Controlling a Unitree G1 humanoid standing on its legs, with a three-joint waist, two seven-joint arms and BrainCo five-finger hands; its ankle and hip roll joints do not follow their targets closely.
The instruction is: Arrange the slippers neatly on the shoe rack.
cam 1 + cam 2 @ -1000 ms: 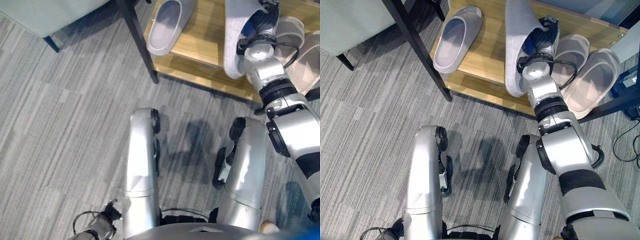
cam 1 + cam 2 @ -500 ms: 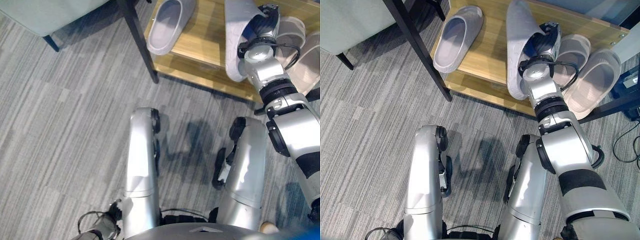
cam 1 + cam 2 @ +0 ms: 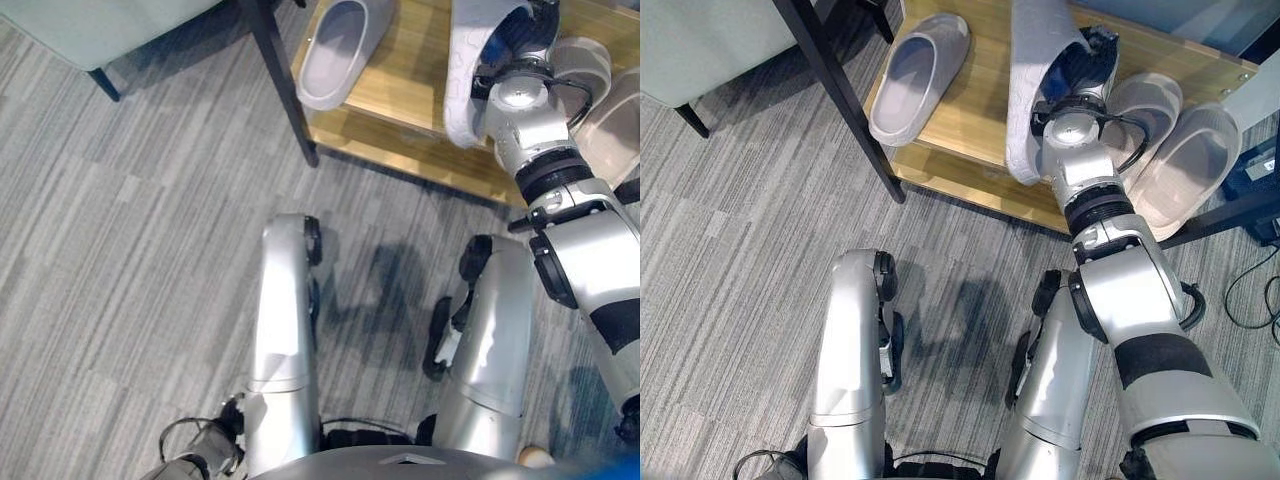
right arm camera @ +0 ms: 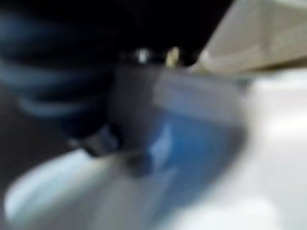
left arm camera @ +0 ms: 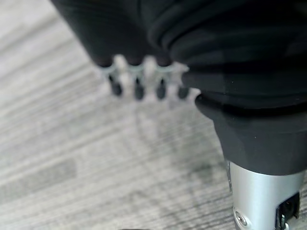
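Head views, looking down: a low wooden shoe rack (image 3: 970, 110) with black legs stands on grey striped carpet (image 3: 730, 250); 4 pale grey slippers are on or over its shelf; 1 slipper (image 3: 918, 75) lies flat, opening up, at the shelf's left end, well apart from the others; 2 slippers lie side by side at the right end, the inner slipper (image 3: 1145, 105) touching the outer slipper (image 3: 1185, 165); between the 2 groups the right hand (image 3: 1080, 65) grips the held slipper (image 3: 1030, 70), which is tipped on its side with its sole turned left and its heel end reaching past the shelf's front edge; the dark cover of the hand is pushed into that slipper's opening, and the fingers are curled round its upper, though their tips are hidden; whether the held slipper touches the shelf cannot be told; a pale chair seat (image 3: 700, 40) on dark legs stands at the rack's left; left wrist view: the left hand (image 5: 144, 81) hangs over the carpet, its fingers (image 5: 137, 90) straight, side by side and holding nothing; right wrist view: too blurred to read the fingers.
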